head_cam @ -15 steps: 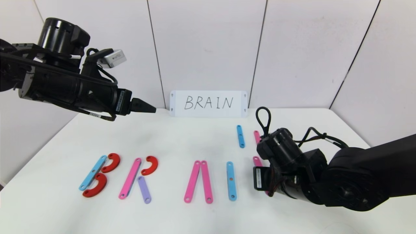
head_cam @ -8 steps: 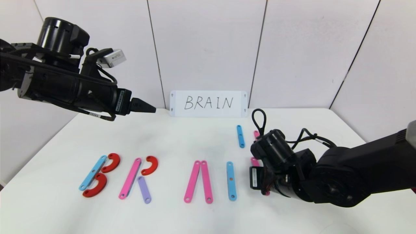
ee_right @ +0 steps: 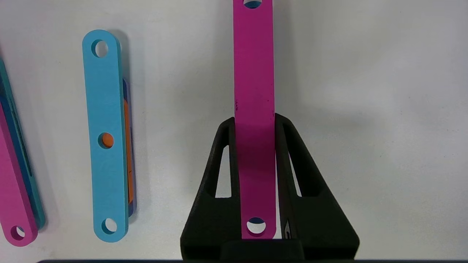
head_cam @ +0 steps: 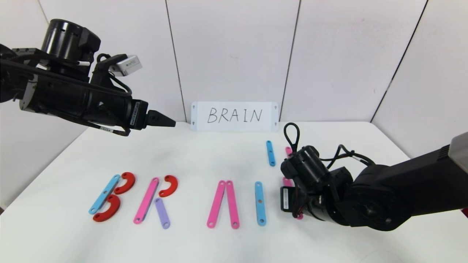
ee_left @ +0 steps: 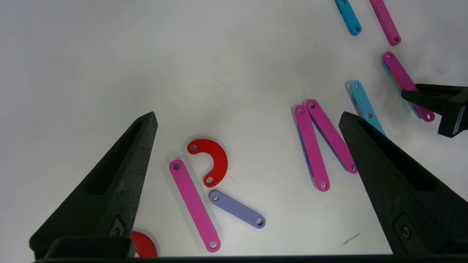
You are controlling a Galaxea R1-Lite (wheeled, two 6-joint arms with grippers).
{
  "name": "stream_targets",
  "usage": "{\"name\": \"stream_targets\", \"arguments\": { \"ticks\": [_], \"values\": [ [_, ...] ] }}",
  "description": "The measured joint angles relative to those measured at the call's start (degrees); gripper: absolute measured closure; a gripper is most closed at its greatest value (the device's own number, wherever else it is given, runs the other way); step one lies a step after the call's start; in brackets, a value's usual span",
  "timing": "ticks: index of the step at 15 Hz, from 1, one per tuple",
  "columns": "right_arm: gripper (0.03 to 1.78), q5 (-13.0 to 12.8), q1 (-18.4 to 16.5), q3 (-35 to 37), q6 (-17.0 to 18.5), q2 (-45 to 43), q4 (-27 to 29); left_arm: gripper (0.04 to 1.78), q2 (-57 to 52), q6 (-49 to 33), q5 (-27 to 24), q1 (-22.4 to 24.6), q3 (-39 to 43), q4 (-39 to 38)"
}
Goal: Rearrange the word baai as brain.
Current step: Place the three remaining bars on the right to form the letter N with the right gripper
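The word lies along the table's front. Its B is a light-blue strip (head_cam: pixel 104 193) with two red half-rings (head_cam: pixel 125 182). The R is a pink strip (head_cam: pixel 146 200), a red half-ring (head_cam: pixel 169 185) and a purple strip (head_cam: pixel 162 213). Two pink strips (head_cam: pixel 216 204) lean together, and a light-blue strip (head_cam: pixel 260 203) stands to their right. Right of that strip, my right gripper (ee_right: pixel 254 120) is shut on another pink strip (ee_right: pixel 254 73), low over the table. My left gripper (head_cam: pixel 161 119) hangs open, high at the back left.
A white card (head_cam: pixel 234 116) with "BRAIN" handwritten stands against the back wall. A loose short blue strip (head_cam: pixel 270 153) and a pink strip (head_cam: pixel 289 151) lie behind my right wrist. White panel walls close the table's back and sides.
My right arm has shifted a little to the left, toward the upright light-blue strip, with the pink strip still in its grip. The left arm has not moved.
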Motion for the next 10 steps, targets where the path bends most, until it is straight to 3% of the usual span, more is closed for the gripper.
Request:
{"name": "stream_targets", "arguments": {
  "ticks": [10],
  "values": [
    [1.51, 0.0, 0.0, 0.4, -0.1, 0.4, 0.0, 0.08, -0.1, 0.0, 0.0, -0.1, 0.2, -0.2]
  ]
}}
